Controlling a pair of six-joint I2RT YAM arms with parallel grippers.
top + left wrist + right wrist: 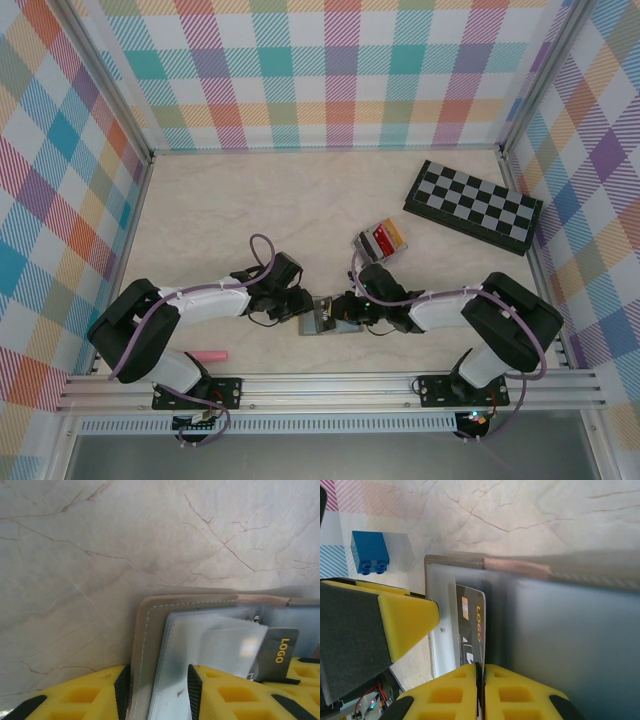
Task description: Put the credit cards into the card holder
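near rail: small pink stick (210,355) by the left base. mid-table: left gripper (157,692) partly open, astride the edge of the open card holder (150,630), which lies flat between the arms. right gripper (479,680) pinched tight on a dark credit card (470,625) marked "logo", over the holder's clear sleeves. beyond: tray (363,241) holding red and tan cards (385,238); chequered board (472,205) far right.

Left end effector (157,682) straddles card holder (150,617) edge; grey LOGO card (279,650) alongside.
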